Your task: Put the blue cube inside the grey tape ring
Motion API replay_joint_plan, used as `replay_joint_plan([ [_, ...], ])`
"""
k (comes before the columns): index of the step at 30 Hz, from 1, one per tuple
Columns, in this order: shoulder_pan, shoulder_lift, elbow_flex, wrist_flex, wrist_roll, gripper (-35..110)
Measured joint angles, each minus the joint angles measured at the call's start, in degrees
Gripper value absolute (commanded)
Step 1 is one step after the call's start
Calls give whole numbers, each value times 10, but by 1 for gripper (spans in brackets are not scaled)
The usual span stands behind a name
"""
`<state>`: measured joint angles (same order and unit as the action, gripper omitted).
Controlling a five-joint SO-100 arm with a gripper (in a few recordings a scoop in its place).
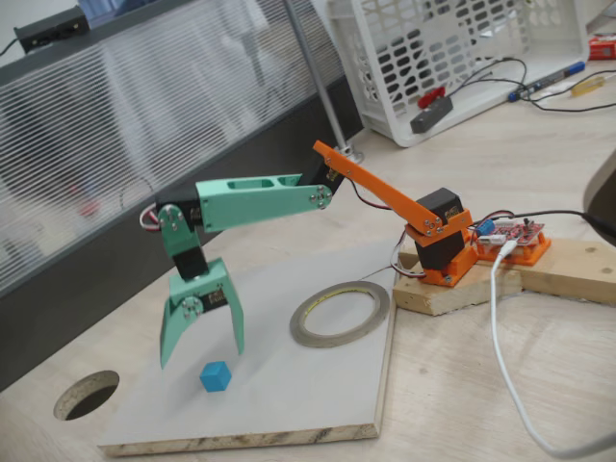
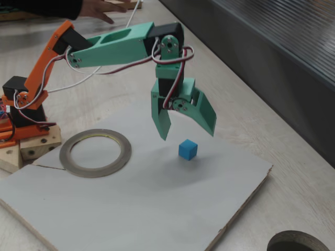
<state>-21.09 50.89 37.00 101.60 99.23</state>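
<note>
The blue cube (image 1: 216, 375) (image 2: 187, 149) rests on the grey board (image 1: 289, 404) (image 2: 131, 209) near one edge. My green gripper (image 1: 203, 356) (image 2: 187, 135) hangs just above it, pointing down and open, its two fingers spread wider than the cube and holding nothing. In both fixed views the cube lies roughly under the gap, apart from the fingertips. The grey tape ring (image 1: 300, 325) (image 2: 95, 171) lies flat on the same board, between the cube and the arm's orange base, with nothing in its opening.
A dark round hole (image 1: 87, 395) (image 2: 298, 243) is cut into the table beyond the board's corner. The arm's base sits on a wooden block (image 1: 558, 269). A white basket (image 1: 452, 58) stands behind it. A person's hand (image 2: 99, 8) shows at the top.
</note>
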Motion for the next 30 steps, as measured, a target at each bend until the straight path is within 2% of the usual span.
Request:
replay_joint_plan([
  [8, -1, -87, -4, -4, 2, 76],
  [20, -1, -89, -4, -3, 3, 75],
  [23, -1, -89, -4, -3, 3, 68],
  [30, -1, -89, -5, -5, 3, 41],
])
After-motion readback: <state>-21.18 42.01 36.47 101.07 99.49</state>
